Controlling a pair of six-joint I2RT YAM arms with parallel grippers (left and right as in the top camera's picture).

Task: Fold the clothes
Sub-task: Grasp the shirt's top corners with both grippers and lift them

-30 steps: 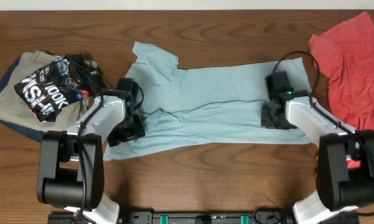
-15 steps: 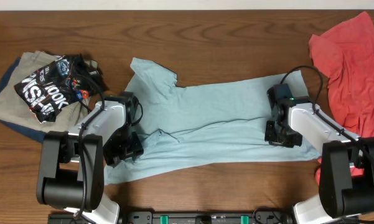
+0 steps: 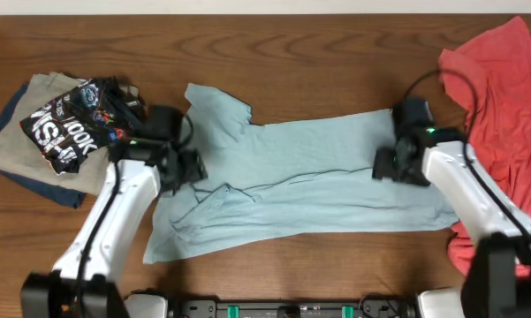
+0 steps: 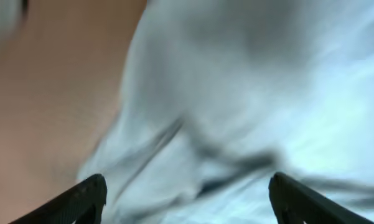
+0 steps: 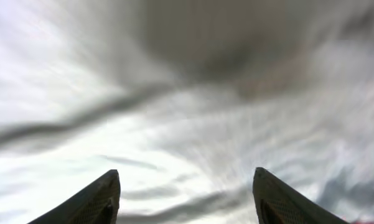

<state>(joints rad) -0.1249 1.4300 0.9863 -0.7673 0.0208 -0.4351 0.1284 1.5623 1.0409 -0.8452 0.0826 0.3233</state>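
Note:
The light-blue T-shirt (image 3: pixel 309 177) lies spread across the middle of the table, rumpled at its left end. It fills the left wrist view (image 4: pixel 249 93) and the right wrist view (image 5: pixel 174 112), both blurred. My left gripper (image 3: pixel 181 166) is above the shirt's left edge, open and empty; its fingertips (image 4: pixel 90 193) stand wide apart. My right gripper (image 3: pixel 396 164) is above the shirt's right part, open and empty, fingertips (image 5: pixel 106 186) apart. The coral-red shirt (image 3: pixel 499 79) lies crumpled at the far right.
A pile of other clothes lies at the left: a beige garment (image 3: pixel 35 132) with a black printed one (image 3: pixel 75 119) on top. Bare wooden table (image 3: pixel 318 53) runs along the back. The arm bases stand at the front edge.
Both grippers have let go of the shirt's front part and moved up and back, away from the front edge. The shirt's front left edge has dropped and lies rumpled.

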